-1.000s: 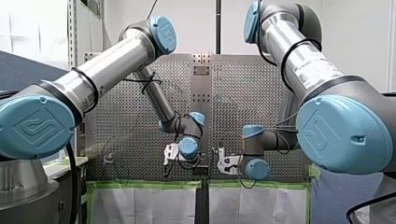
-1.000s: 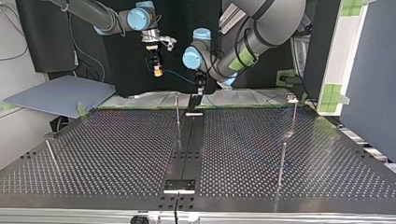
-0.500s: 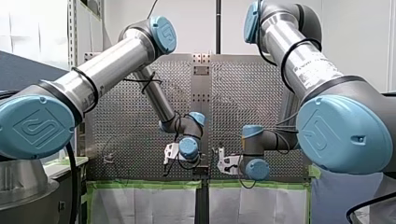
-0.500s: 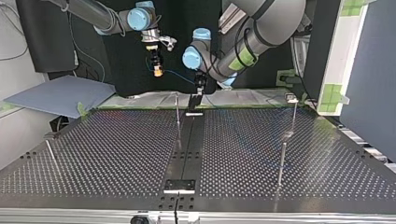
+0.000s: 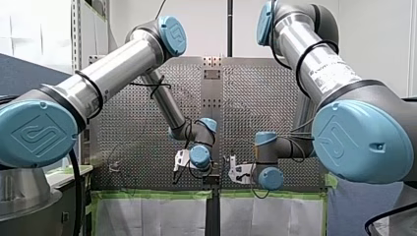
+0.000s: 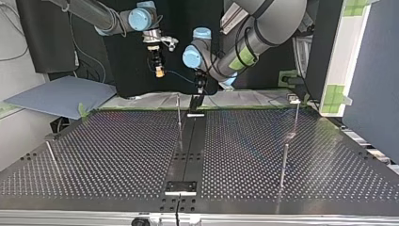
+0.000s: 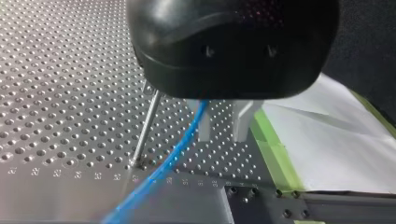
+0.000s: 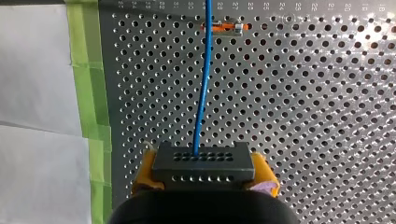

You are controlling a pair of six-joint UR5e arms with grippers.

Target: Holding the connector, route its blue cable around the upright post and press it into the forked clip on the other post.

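Note:
My right gripper [image 8: 204,173], with yellow pads, is shut on a black connector [image 8: 203,161]. The blue cable [image 8: 201,93] runs straight ahead from it past an orange-and-metal clip [image 8: 223,28] on the perforated table. In the top view my right gripper [image 6: 159,68] hangs above the table's far edge, and the cable [image 6: 181,75] crosses to my left gripper [image 6: 200,87]. My left gripper [image 7: 223,126] stands open with a gap between its pale fingers. The cable [image 7: 173,158] lies against one finger [image 7: 204,125]. A thin upright post [image 7: 147,126] stands just beside it.
Other thin posts stand on the table [image 6: 117,155] in the top view: one at mid-back [image 6: 179,110], two at the right [image 6: 295,115] [image 6: 283,165], one at the left [image 6: 51,153]. Green tape [image 7: 275,149] and white sheeting [image 7: 336,140] edge the table. A grey board [image 6: 61,94] lies at the left.
My left wrist has shifted slightly toward the top view's left, drawing the cable with it. My right arm has stayed put with the connector.

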